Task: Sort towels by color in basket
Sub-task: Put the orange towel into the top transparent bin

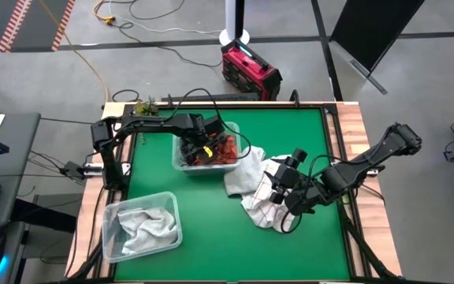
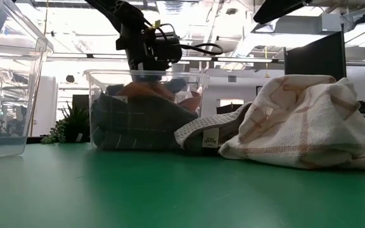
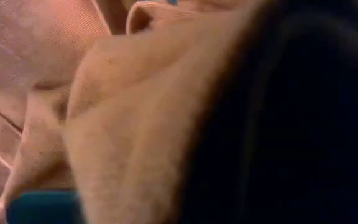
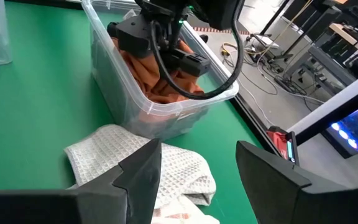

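The left arm reaches from the table's left edge across to the clear bin (image 1: pixel 186 162) near the table's far middle, its forearm roughly level and its wrist bent down so that the left gripper (image 1: pixel 205 148) dips into the bin. In the low view this gripper (image 2: pixel 149 58) reaches down below the bin's rim, into the cloth inside. Its wrist camera is filled with rust orange cloth (image 3: pixel 123 124) pressed close, and the fingers are hidden there; whether they are parted or closed cannot be told.

The bin holds rust orange-red towels (image 1: pixel 223 150), bunched in a heap with no clear long axis, and a grey plaid towel (image 2: pixel 138 120) folded against the bin's wall that faces the low camera.

The right arm comes in from the table's right edge, stretched diagonally toward the table's middle with its elbow raised by the edge. The right gripper (image 1: pixel 278 189) hovers over the pile of loose towels, its two fingers (image 4: pixel 143 174) spread wide with nothing between them, pointing toward the bin.

Under it lies a light grey waffle-weave towel (image 1: pixel 243 175), crumpled, running from beside the bin's near corner toward the right gripper. It touches a white towel with thin red grid lines (image 1: pixel 265 211), rumpled in a mound nearer the table's front.

A second clear bin (image 1: pixel 113 237) stands at the table's front left, holding a white towel (image 1: pixel 144 225).
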You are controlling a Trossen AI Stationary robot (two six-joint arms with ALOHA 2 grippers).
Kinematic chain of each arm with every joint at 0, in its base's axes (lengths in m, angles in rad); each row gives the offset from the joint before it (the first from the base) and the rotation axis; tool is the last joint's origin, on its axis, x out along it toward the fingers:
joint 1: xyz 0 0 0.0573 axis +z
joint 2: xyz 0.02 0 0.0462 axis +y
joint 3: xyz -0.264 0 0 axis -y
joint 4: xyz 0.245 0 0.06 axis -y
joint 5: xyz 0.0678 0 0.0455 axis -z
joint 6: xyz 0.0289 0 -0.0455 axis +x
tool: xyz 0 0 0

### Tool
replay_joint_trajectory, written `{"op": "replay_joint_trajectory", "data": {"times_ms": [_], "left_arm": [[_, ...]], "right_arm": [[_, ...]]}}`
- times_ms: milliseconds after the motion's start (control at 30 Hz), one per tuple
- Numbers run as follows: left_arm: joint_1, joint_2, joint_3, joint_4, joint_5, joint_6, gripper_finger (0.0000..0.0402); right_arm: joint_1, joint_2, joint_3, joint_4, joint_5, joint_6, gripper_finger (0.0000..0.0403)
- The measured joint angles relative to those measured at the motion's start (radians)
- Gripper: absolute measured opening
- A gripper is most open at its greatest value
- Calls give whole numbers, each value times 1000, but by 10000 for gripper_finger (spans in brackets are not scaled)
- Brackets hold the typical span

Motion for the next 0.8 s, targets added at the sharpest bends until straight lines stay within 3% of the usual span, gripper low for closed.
{"op": "replay_joint_trajectory", "data": {"times_ms": [267, 633, 800], "left_arm": [[-44, -60, 61, -16, -113, -54, 138], [-52, -207, 115, -200, -126, -87, 184], [-68, -279, 116, -183, -223, -78, 193]], "right_arm": [[0, 0, 0, 4, 0, 0, 239], [0, 0, 0, 11, 0, 0, 239], [0, 0, 0, 22, 0, 0, 239]]}}
